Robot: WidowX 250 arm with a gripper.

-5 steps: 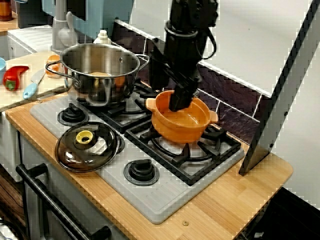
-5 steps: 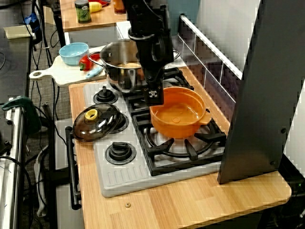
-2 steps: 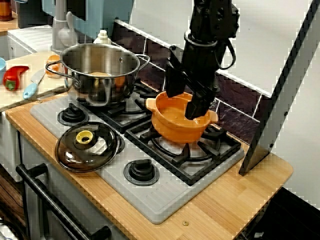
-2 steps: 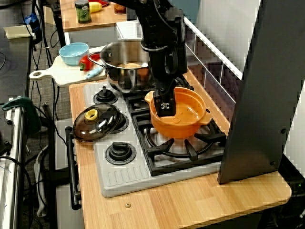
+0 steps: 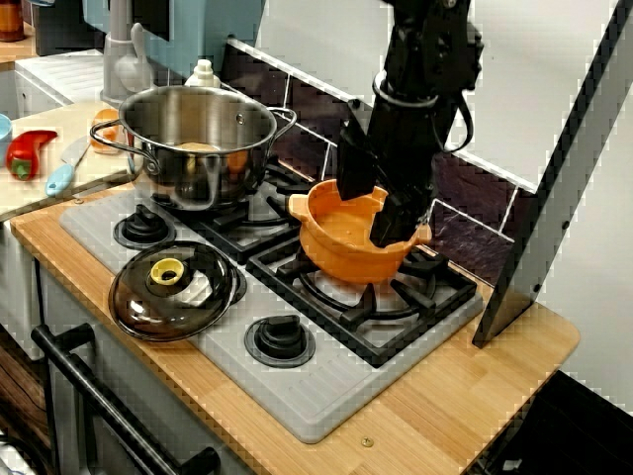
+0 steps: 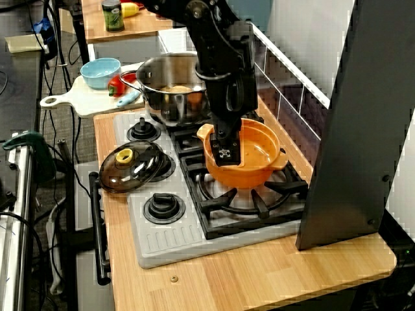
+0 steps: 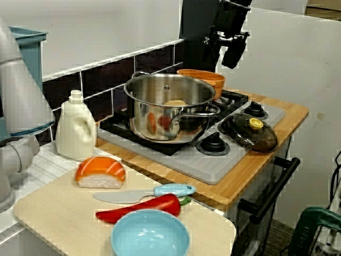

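My black gripper (image 5: 375, 209) hangs open over the orange pot (image 5: 341, 249), which stands on the right rear burner. In the front view one finger is over the pot's back left rim and the other reaches down near its right rim. Seen from above, the gripper (image 6: 231, 144) shows a marked finger low at the near left rim of the orange pot (image 6: 257, 166). From the counter end, the gripper (image 7: 224, 54) sits just above the orange pot (image 7: 205, 78) with its fingers apart and nothing between them.
A steel pot (image 5: 198, 148) with food inside stands on the left rear burner. A dark glass lid (image 5: 173, 287) lies on the stove's front edge, by the knobs. A grey panel (image 5: 554, 198) leans at the right. The cutting board (image 7: 53, 213) holds a blue bowl (image 7: 150, 234), red pepper (image 7: 138, 208) and knife (image 7: 154, 192).
The gripper has moved slightly right over the orange pot. The orange pot and the other things stay put.
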